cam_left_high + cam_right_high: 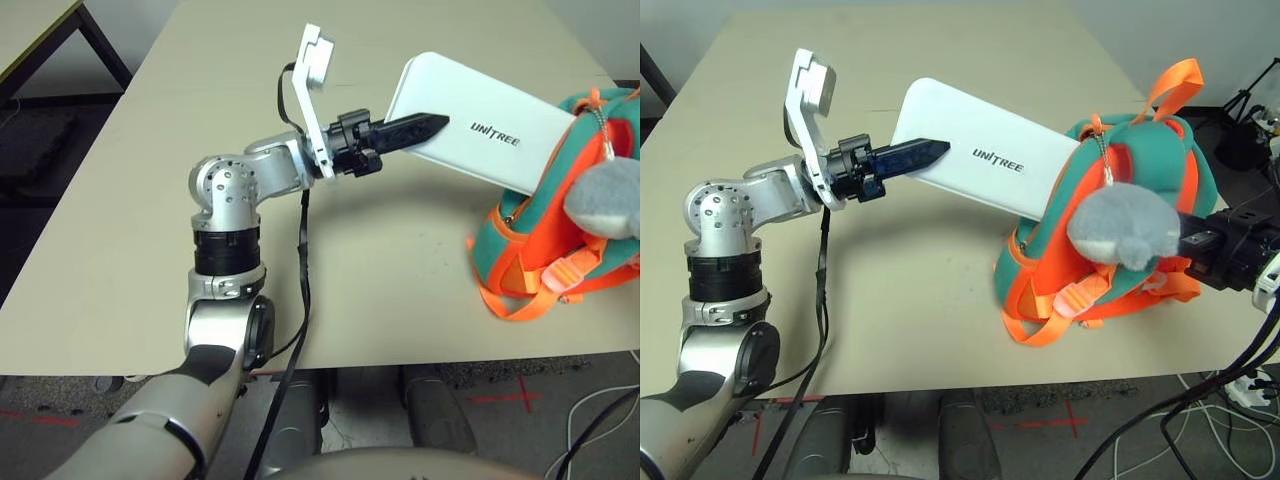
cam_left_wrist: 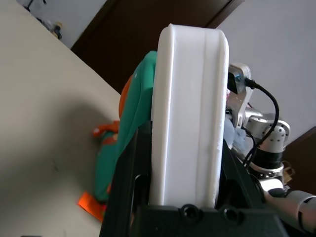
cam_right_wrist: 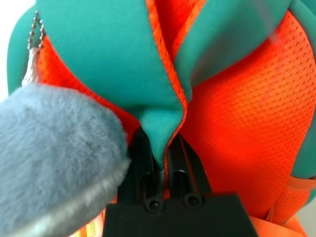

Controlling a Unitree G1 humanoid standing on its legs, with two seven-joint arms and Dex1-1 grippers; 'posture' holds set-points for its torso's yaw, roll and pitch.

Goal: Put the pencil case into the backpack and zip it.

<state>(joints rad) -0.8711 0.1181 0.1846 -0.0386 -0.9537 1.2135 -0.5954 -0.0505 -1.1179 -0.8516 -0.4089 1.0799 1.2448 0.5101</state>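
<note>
Above the beige table, the left gripper holds the white pencil case off the surface; its two black fingers are clamped on the case's near end, one against each broad face, as the left wrist view shows with the case's narrow edge standing between the jaws; the case runs from the jaws toward the backpack, tilted, with its "UNITREE" lettering facing up; its far end meets the teal top of the backpack, where the edge passes out of sight behind the fabric; whether it is already inside cannot be told. On the robot's right side of the table, the orange and teal backpack stands upright, orange straps spread on the tabletop before it; a grey plush toy hangs from a bead chain on its front. Behind the toy, the right gripper reaches in from the right; its jaws are closed on a fold of teal fabric beside the orange zip edge.
</note>
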